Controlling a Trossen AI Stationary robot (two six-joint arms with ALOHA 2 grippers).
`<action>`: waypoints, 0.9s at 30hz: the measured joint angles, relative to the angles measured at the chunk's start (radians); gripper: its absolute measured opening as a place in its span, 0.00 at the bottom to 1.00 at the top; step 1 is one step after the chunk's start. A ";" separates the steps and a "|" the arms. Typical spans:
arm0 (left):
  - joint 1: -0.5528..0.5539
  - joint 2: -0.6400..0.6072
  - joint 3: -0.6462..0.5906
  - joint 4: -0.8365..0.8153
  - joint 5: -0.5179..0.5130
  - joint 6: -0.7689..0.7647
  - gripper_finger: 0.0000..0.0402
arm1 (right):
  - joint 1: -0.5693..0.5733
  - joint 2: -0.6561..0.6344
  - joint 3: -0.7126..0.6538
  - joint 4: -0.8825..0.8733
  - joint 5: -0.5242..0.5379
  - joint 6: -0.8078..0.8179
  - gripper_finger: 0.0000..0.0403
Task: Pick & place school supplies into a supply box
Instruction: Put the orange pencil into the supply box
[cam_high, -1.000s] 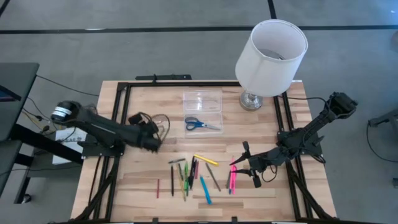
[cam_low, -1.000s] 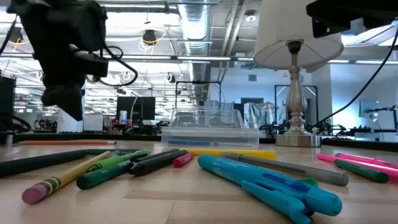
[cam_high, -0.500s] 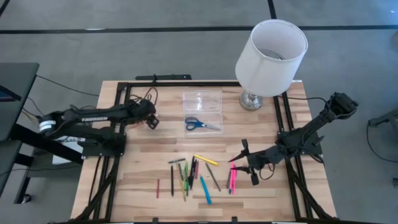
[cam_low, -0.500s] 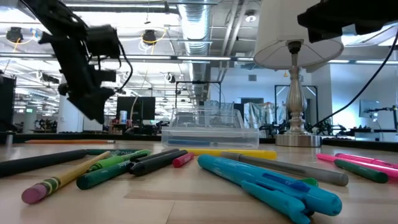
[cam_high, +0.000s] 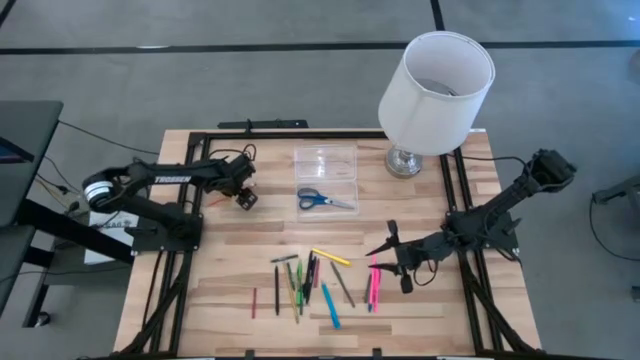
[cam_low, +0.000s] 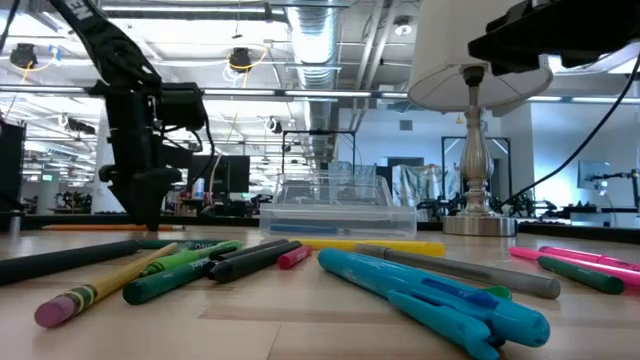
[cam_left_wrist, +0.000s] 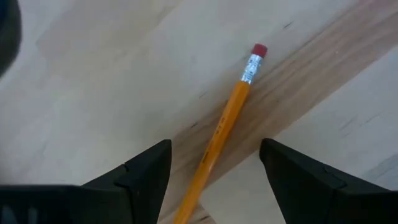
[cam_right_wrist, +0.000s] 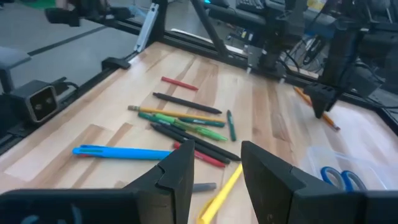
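Left gripper (cam_high: 246, 197): hangs low over the counter (cam_high: 230, 270) beside the supply box (cam_high: 326, 163), jaws spread wide and empty; an orange pencil (cam_left_wrist: 226, 122) lies between the fingers in the left wrist view.
Right gripper (cam_high: 392, 255): hovers by the pink markers (cam_high: 373, 285), jaws parted, holding nothing.
Supply box: clear, toward the back middle of the counter, near the lamp (cam_high: 434, 85); blue-handled scissors (cam_high: 322, 199) lie inside it.
School supplies: most pens and pencils (cam_high: 305, 280) lie scattered at the front middle of the counter, well apart from the box.
Risk, left: the thin pencil lies flat, so closing jaws could roll it away or pinch it off-centre and let it swing.
Risk, right: markers lie close together; a grasp might catch two or nudge the neighbours.
Risk, placing: the box is narrow, so a tilted pencil could catch on the rim.
Hard to make out: whether the box's lid is on; the pencil's tip, cut off in the wrist view; the left fingertips' gap to the counter.
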 joint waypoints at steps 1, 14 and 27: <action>0.006 0.007 0.000 -0.002 0.024 -0.001 0.62 | -0.005 0.000 0.000 0.000 0.000 0.000 0.31; 0.000 -0.010 -0.004 -0.071 0.119 -0.057 0.59 | -0.018 0.000 0.000 -0.003 -0.028 0.011 0.31; -0.146 -0.010 -0.001 -0.117 0.123 -0.128 0.51 | -0.018 0.000 0.000 -0.003 -0.028 0.019 0.31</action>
